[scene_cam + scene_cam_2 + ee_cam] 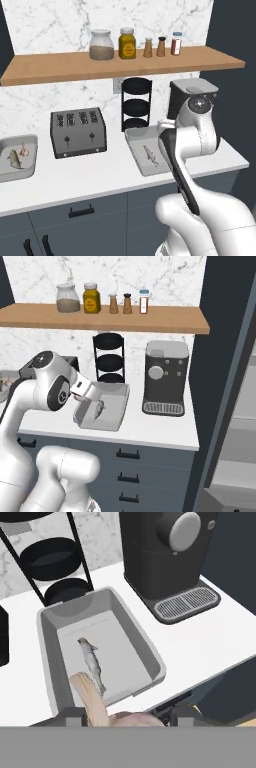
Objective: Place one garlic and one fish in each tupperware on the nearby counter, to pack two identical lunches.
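Matt white surface (100, 180), brushed dark-grey metal toaster (78, 132), matt grey plastic tupperware (135, 642), warm smooth wooden shelf (60, 65), veined marble wall (50, 20)

White counter (105, 175) with two grey tupperware trays (137, 150), toaster (78, 132), round rack (136, 102), probably a coffee machine (165, 378).

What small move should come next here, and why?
Probably lower the end effector and release its garlic into the right tupperware, which holds only a fish; the left tupperware already has both.
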